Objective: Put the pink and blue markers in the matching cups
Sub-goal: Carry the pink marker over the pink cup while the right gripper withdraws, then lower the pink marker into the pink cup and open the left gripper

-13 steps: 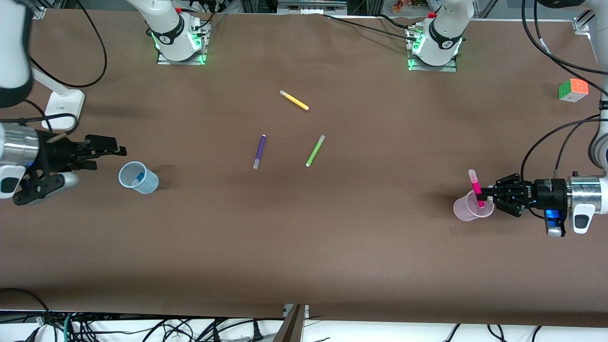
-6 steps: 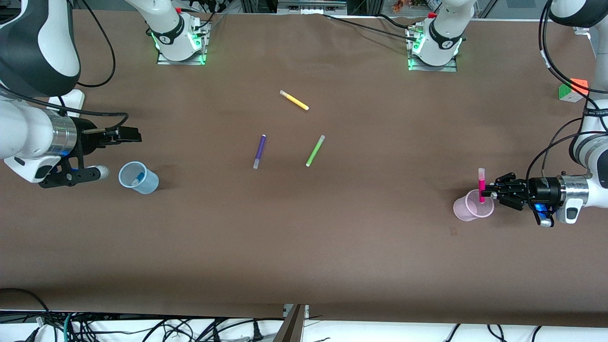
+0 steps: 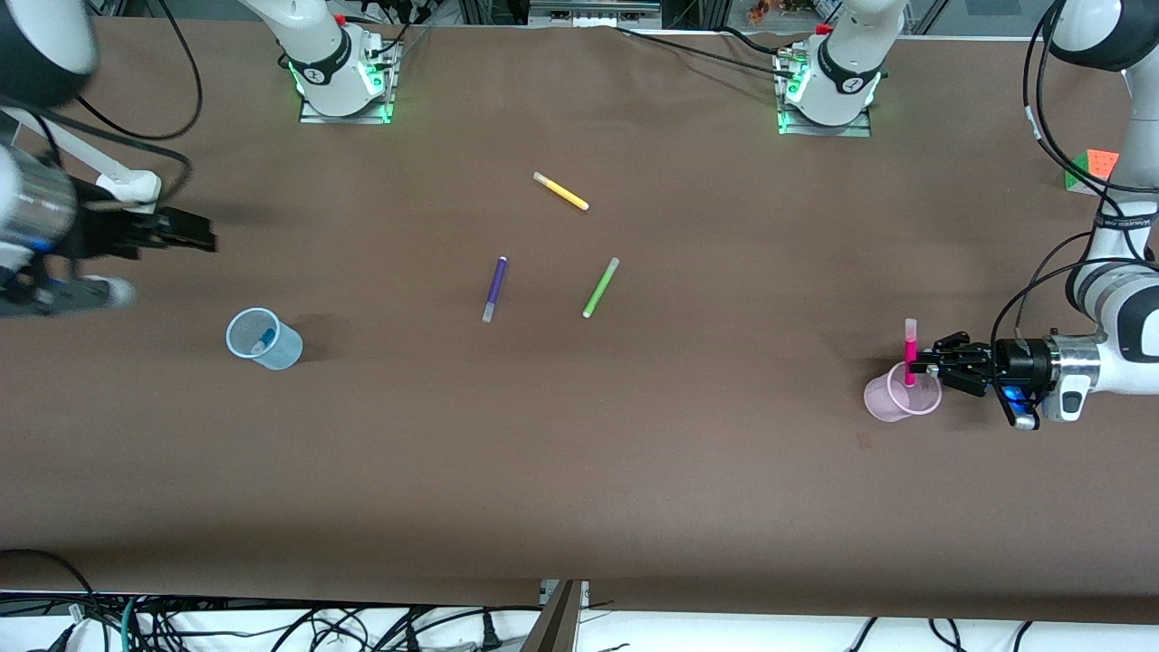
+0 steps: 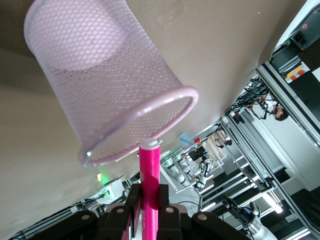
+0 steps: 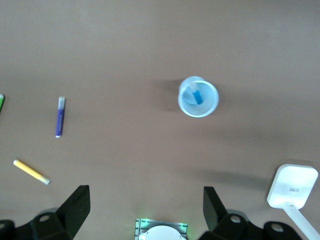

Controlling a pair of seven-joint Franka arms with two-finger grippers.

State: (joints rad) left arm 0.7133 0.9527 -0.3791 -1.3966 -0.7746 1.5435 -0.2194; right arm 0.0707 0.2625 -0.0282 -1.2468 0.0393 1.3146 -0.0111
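Observation:
The pale pink cup [image 3: 898, 393] stands near the left arm's end of the table. My left gripper [image 3: 916, 367] is shut on the pink marker [image 3: 909, 353], holding it nearly level with one end over the cup's mouth; in the left wrist view the marker [image 4: 149, 185] meets the cup's rim [image 4: 150, 120]. The pale blue cup [image 3: 263, 339] stands near the right arm's end with the blue marker [image 3: 263, 343] inside; both show in the right wrist view, cup [image 5: 198, 97] and marker [image 5: 196, 95]. My right gripper [image 3: 186, 237] is open and empty, up above the table away from the blue cup.
A dark purple marker [image 3: 493, 288], a lime green marker [image 3: 600, 286] and a yellow marker [image 3: 560, 191] lie mid-table. A coloured puzzle cube [image 3: 1091, 168] sits at the left arm's end. A white stand [image 3: 122, 195] is by the right arm's end.
My left gripper has lowered the pink marker towards the pink cup. My right gripper has risen and drawn away from the blue cup.

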